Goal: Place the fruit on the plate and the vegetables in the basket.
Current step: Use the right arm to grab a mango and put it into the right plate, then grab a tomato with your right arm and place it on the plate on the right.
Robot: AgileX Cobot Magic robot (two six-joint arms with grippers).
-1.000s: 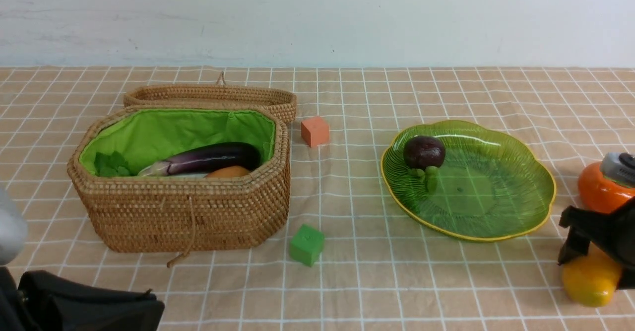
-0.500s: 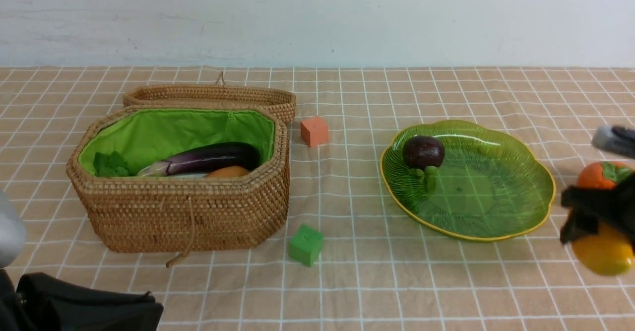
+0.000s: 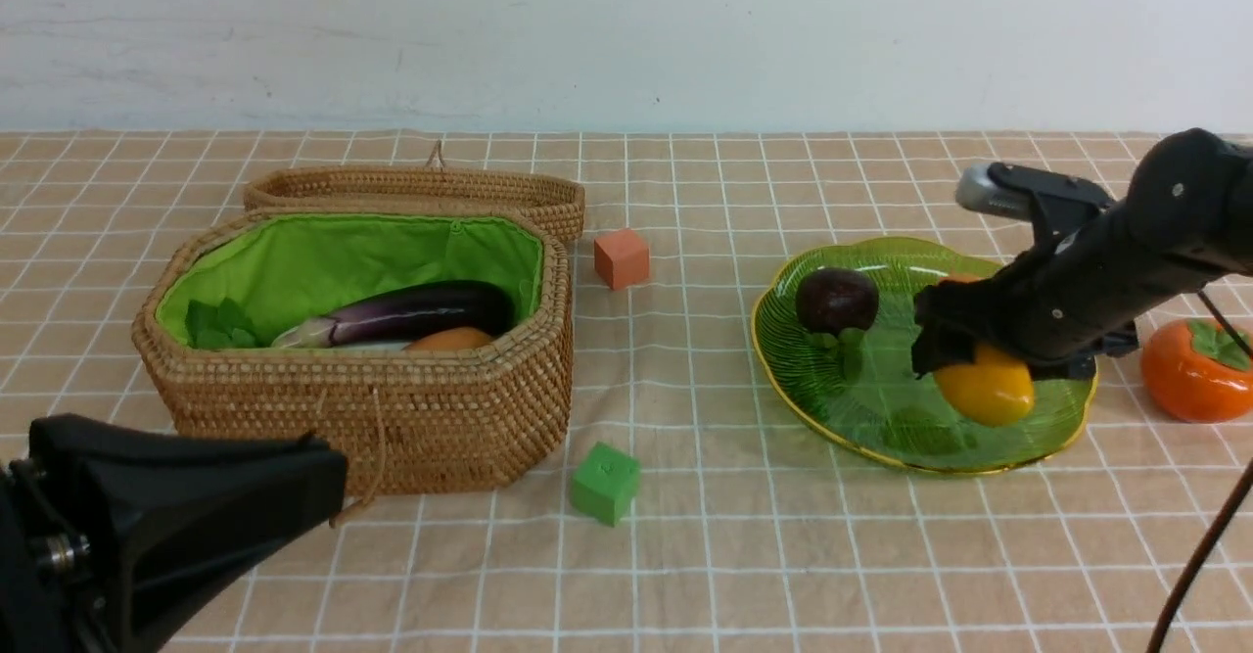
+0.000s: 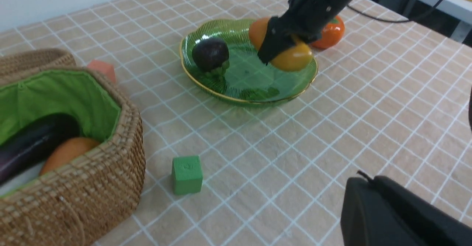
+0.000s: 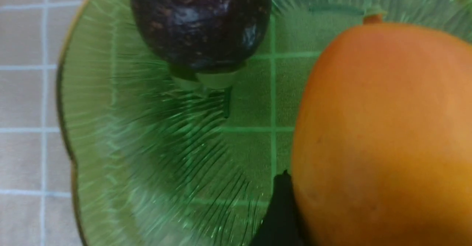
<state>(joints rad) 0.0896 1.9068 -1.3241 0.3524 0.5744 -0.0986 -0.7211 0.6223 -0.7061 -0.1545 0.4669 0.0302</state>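
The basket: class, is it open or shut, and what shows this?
Open. The basket has its lid tipped back behind it, so the green lining and the eggplant inside are plainly visible.

Right tool (image 3: 954,354) gripping mango (image 3: 989,394) over plate (image 3: 783,379), near mangosteen (image 3: 836,299); persimmon (image 3: 1189,379) on cloth (image 3: 744,536), right of plate.

Even light, soft shadows, glinting plate (image 3: 910,256), blurry right wrist view

— The basket (image 3: 392,418) is rough woven wicker with a matt green cloth lining?
— Yes. The plate (image 3: 783,340) looks like glossy, ribbed, translucent plastic. The mango (image 3: 989,394) is smooth with a soft sheen, the eggplant (image 3: 431,308) is glossy, and the checked counter cloth (image 3: 783,555) is matt.
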